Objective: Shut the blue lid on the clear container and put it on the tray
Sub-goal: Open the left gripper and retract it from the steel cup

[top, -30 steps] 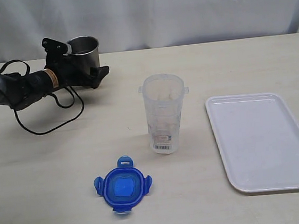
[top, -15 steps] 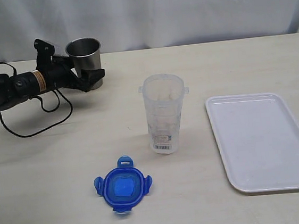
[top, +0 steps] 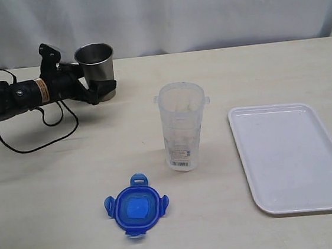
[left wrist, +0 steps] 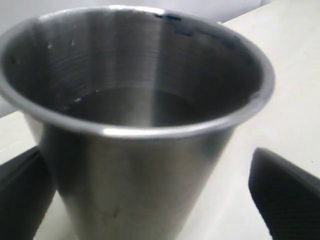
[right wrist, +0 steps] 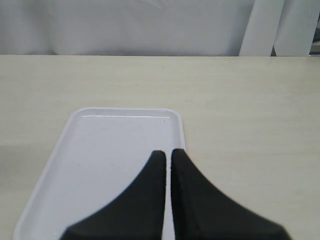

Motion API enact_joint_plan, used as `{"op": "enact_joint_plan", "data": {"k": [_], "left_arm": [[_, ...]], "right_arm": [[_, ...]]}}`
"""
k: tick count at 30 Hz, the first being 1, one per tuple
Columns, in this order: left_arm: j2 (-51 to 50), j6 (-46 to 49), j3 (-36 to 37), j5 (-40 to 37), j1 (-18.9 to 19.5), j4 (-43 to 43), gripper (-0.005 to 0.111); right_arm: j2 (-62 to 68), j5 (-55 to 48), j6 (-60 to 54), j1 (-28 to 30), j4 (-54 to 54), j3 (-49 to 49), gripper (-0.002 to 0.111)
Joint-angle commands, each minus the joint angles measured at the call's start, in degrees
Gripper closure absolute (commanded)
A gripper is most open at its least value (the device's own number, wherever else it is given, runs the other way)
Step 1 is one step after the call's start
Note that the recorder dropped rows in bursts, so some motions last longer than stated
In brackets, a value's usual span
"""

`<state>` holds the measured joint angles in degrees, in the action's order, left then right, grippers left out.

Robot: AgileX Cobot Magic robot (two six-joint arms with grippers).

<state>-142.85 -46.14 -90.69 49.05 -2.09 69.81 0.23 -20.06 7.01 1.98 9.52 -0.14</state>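
Note:
The blue lid (top: 136,207) lies flat on the table near the front, its tabs spread out. Behind it and to its right, the clear container (top: 182,126) stands upright and uncovered, barcode label low on its side. The white tray (top: 294,152) lies at the right with nothing on it. My left gripper (top: 99,85) is far from all of these, at the back left. It stands open astride a grey steel cup (top: 94,57); its fingers (left wrist: 280,195) flank the cup (left wrist: 140,125), a gap showing on one side. My right gripper (right wrist: 168,152) is shut short of the tray (right wrist: 110,145), holding nothing.
A black cable (top: 36,135) loops from the left arm across the table at the back left. A white curtain hangs behind the table. The right arm does not show in the exterior view.
The left arm has drawn back to the left and straightened, its gripper staying around the steel cup. Lid, container and tray have not moved.

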Motion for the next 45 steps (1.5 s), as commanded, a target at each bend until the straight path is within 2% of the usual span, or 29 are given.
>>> {"op": "enact_joint_plan", "data": {"k": [1,3,6,8,9,12,20,23,29,30,33,43,45], "left_arm": [[4.42,-11.77,0.22,-6.91,0.26,10.58,0.003],[5.84,-16.15,0.22,-8.67,0.98,14.72,0.003],[7.55,-20.52,0.22,-6.78,3.69,19.23,0.003],[8.24,-21.38,0.22,-1.20,6.06,22.26,0.003],[8.24,-21.73,0.22,4.02,7.87,24.17,0.003],[8.24,-27.88,0.22,9.10,11.11,29.35,0.003],[8.59,-41.30,0.32,17.86,17.07,30.14,0.003],[9.05,-42.11,0.32,20.92,18.09,30.14,0.003],[9.18,-43.00,0.32,20.92,18.11,30.14,0.003],[9.18,-48.32,0.32,20.92,17.99,30.14,0.003],[9.18,-73.26,0.32,20.92,17.70,30.14,0.003],[9.18,-71.92,-0.34,20.92,17.70,29.58,0.003],[9.83,-72.34,-0.34,17.74,17.62,29.98,0.003]], "right_arm": [[-0.23,0.00,-0.19,-0.11,-0.30,0.14,0.104],[-0.23,0.00,-0.19,-0.11,-0.30,0.14,0.104],[-0.23,0.00,-0.19,-0.11,-0.30,0.14,0.104],[-0.23,0.00,-0.19,-0.11,-0.30,0.14,0.104],[-0.23,0.00,-0.19,-0.11,-0.30,0.14,0.104],[-0.23,0.00,-0.19,-0.11,-0.30,0.14,0.104],[-0.23,0.00,-0.19,-0.11,-0.30,0.14,0.104],[-0.23,0.00,-0.19,-0.11,-0.30,0.14,0.104],[-0.23,0.00,-0.19,-0.11,-0.30,0.14,0.104],[-0.23,0.00,-0.19,-0.11,-0.30,0.14,0.104],[-0.23,0.00,-0.19,-0.11,-0.30,0.14,0.104],[-0.23,0.00,-0.19,-0.11,-0.30,0.14,0.104],[-0.23,0.00,-0.19,-0.11,-0.30,0.14,0.104]]}}
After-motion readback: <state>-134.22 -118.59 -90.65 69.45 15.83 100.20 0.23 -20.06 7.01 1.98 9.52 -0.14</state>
